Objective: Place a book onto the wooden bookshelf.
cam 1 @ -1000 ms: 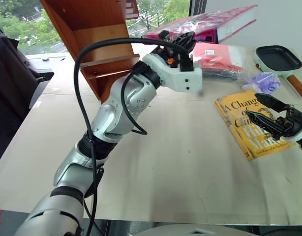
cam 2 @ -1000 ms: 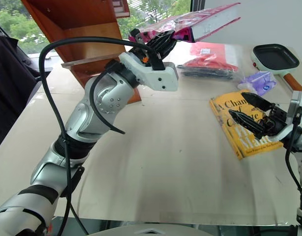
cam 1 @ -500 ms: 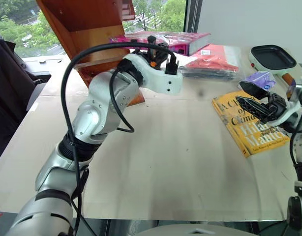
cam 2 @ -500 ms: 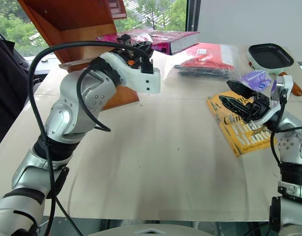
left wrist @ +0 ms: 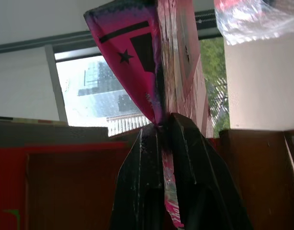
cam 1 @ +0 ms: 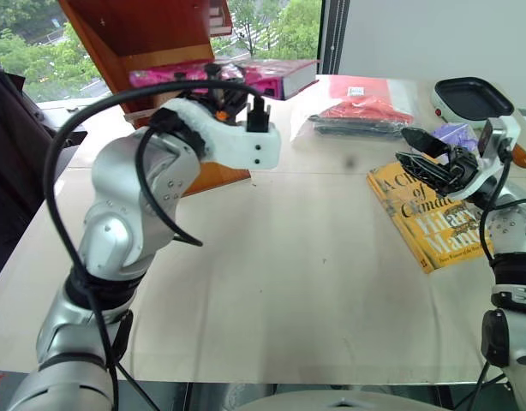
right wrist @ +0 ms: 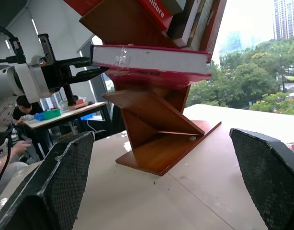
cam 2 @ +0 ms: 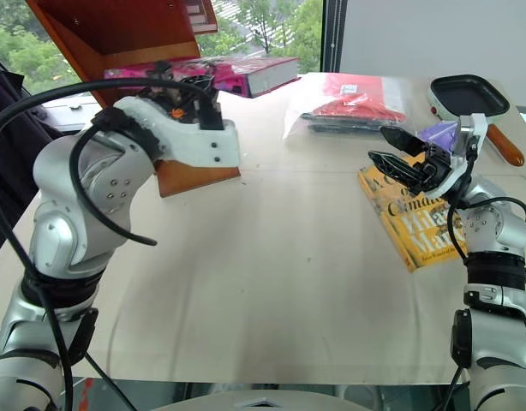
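Observation:
The pink book (cam 1: 276, 77) lies flat and level in the air, and my left gripper (left wrist: 163, 127) is shut on its glossy wrap at one edge. Seen in the right wrist view, the book (right wrist: 152, 60) reaches the upright of the wooden bookshelf (right wrist: 156, 124), above a lower shelf board. I cannot tell whether it touches the wood. The bookshelf (cam 1: 134, 34) stands at the table's far left with other books on a higher shelf. My right gripper (cam 2: 379, 144) hangs open and empty over the right side of the table, pointing toward the shelf.
A yellow book (cam 1: 430, 214) lies under the right gripper. Behind it are a clear bag with a red packet (cam 1: 357, 111), a purple wrapper (cam 1: 456, 133) and a black pan (cam 1: 473, 92). A dark chair (cam 1: 14, 154) stands off the table's left edge.
The left arm has swung the pink book leftward from over the red packet to the bookshelf. The right gripper has lifted and reached forward over the yellow book, still open.

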`<state>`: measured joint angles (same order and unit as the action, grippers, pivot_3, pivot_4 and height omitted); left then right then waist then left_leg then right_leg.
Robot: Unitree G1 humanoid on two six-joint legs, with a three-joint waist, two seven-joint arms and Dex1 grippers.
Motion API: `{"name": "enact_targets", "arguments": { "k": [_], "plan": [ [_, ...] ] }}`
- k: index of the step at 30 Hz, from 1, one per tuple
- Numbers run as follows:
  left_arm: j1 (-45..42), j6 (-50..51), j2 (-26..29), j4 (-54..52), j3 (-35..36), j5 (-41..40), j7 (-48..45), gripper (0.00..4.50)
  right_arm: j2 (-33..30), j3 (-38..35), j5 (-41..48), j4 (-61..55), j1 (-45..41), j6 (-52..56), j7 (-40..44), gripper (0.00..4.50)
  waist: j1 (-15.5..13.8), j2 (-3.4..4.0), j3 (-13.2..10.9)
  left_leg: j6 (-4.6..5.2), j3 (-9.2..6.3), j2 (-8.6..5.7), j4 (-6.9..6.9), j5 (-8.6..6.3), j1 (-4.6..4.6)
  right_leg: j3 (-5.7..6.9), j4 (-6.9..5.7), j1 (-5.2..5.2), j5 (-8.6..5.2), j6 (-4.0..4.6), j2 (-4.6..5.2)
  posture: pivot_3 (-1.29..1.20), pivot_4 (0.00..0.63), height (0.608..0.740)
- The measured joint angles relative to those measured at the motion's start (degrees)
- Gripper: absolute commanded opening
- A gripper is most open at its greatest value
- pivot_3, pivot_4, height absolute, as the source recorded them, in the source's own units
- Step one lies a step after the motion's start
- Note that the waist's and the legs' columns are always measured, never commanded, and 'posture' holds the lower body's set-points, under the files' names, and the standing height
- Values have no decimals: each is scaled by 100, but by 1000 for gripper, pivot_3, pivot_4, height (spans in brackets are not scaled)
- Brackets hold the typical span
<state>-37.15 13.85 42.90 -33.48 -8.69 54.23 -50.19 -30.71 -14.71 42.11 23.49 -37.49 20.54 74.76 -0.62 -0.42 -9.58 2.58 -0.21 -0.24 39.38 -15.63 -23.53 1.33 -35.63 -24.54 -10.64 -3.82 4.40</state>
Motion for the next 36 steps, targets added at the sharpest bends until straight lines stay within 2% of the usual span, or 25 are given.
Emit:
{"name": "enact_targets", "arguments": {
  "k": [7,13,36],
  "plan": [
    [441,87,-119,-545,335,210,-77,11,68,29,-166,465,-402,-210,210,4500,-5,0,0,0,1,0,4,0,9,-11,-16,0,0,0,-1,0,150,731],
    [580,333,-453,-765,632,673,-68,11,162,33,-300,709,-594,-306,347,4500,-2,0,0,0,8,0,4,0,21,-31,-22,1,0,0,-2,0,150,731],
    [856,439,-1057,-1279,903,1529,-772,11,265,25,-500,1365,-999,-475,692,4500,19,0,0,2,37,18,-5,-2,49,-71,-27,3,1,1,-15,0,150,731]
  ]
}}
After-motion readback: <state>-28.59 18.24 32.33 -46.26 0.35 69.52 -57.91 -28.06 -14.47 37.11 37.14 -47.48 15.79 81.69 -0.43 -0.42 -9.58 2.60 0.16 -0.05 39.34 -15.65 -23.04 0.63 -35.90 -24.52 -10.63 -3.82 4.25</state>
